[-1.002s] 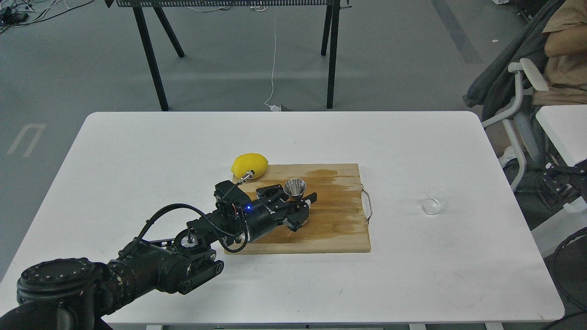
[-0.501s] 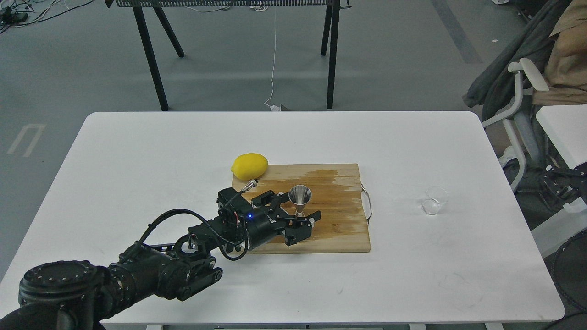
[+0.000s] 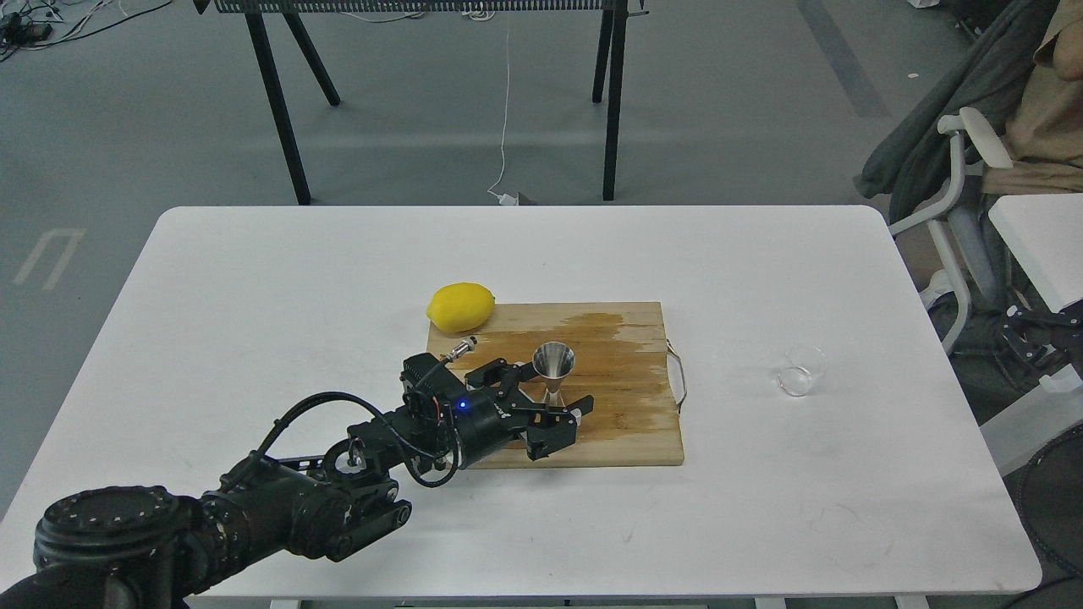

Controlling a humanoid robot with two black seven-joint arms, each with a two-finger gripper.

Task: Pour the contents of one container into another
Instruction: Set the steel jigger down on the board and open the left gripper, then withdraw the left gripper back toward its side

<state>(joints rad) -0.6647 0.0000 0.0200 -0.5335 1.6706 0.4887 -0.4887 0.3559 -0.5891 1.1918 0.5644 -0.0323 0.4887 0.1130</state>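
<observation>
The steel hourglass jigger [image 3: 554, 364] stands upright on the wooden cutting board [image 3: 626, 423], wide cone up. My left gripper [image 3: 558, 385] is low over the board and open. One finger lies behind and to the left of the jigger and the other in front of its foot; I cannot tell whether they touch it. The small clear glass cup [image 3: 800, 370] sits alone on the white table [image 3: 254, 279], well to the right of the board, with no gripper near it. My right gripper is at the far right edge of the view, beyond the table's right edge.
A yellow lemon [image 3: 460, 306] rests at the board's far left corner, just behind my left wrist. The board has a metal handle [image 3: 678, 372] on its right side. A chair and a second table stand beyond the table's right edge.
A second ago the left gripper held the jigger a little further left. The jigger has since shifted slightly right and stands on the board, the fingers have spread apart, and the hand has dropped lower.
</observation>
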